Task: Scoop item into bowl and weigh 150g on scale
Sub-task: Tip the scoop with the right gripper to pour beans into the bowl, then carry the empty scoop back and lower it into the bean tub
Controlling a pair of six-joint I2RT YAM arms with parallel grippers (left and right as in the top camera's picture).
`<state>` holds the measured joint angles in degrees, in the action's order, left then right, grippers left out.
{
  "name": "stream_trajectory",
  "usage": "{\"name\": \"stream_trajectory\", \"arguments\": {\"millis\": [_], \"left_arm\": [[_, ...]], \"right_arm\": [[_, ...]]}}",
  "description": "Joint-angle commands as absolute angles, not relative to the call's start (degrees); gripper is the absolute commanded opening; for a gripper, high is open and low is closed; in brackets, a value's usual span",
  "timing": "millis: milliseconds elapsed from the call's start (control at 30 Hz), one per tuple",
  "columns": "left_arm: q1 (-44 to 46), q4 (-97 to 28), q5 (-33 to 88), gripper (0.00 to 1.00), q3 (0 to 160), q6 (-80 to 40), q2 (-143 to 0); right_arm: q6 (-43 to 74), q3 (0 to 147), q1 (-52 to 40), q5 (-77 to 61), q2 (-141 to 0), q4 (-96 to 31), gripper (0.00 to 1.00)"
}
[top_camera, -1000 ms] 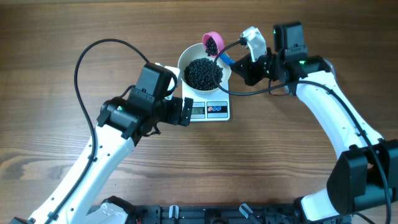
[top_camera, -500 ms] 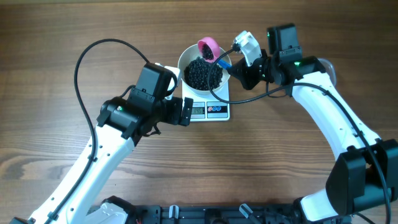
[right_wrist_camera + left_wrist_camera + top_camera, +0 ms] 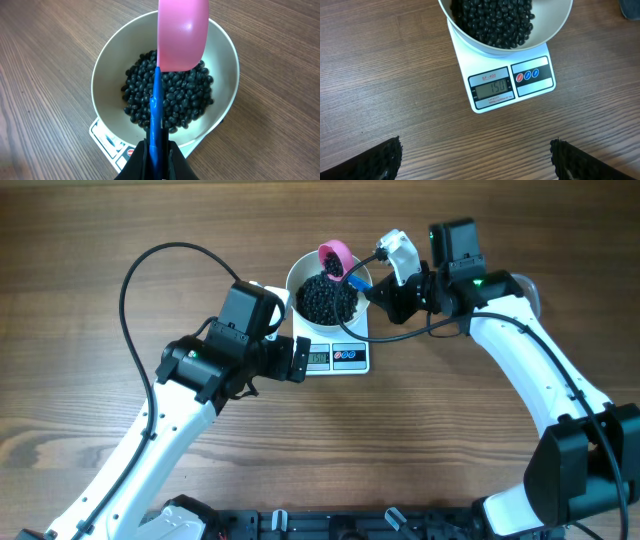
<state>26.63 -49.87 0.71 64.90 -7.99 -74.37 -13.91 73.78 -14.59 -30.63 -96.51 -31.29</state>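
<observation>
Over bowl (image 3: 107,85) — scoop (image 3: 182,35) tipped; right hand (image 3: 157,156) clamped on it.

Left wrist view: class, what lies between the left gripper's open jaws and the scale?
Only bare wooden table lies between the left gripper and the scale. Nothing else sits in that stretch, as the left wrist view shows.

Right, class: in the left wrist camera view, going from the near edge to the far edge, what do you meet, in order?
The open left gripper → the flat white rectangular digital scale → the round white bowl, sitting on the scale and holding the small black beans.
</observation>
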Motion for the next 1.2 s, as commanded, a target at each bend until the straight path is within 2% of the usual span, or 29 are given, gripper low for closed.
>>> {"name": "stream_trajectory", "arguments": {"millis": [0,267,633,867,1000,1167], "left_arm": [[26.5,-49.7,0.6,1.00,64.9,-8.3,-74.5],[26.5,-49.7,0.6,1.00,64.9,-8.3,-74.5],[26.5,-49.7,0.6,1.00,64.9,-8.3,-74.5],[26.5,-49.7,0.6,1.00,64.9,-8.3,-74.5],[26.5,-49.7,0.6,1.00,64.9,-8.3,-74.5],[26.5,-49.7,0.6,1.00,64.9,-8.3,-74.5]], "right_arm": [[-13.1,75.4,-14.6,-32.2,-94.9,-31.3,0.04],[-12.8,75.4,-14.6,-32.2,-94.9,-31.0,0.04],[-3.0,75.4,-12.6,-32.2,-93.0,-28.9,0.04],[13.6,75.4,-0.4,-48.7,-89.4,-26.0,0.04],[15.0,75.4,9.3,-53.1,-89.4,-26.8,0.04],[14.7,75.4,25.7,-53.0,-89.4,-35.7,0.04]]}}
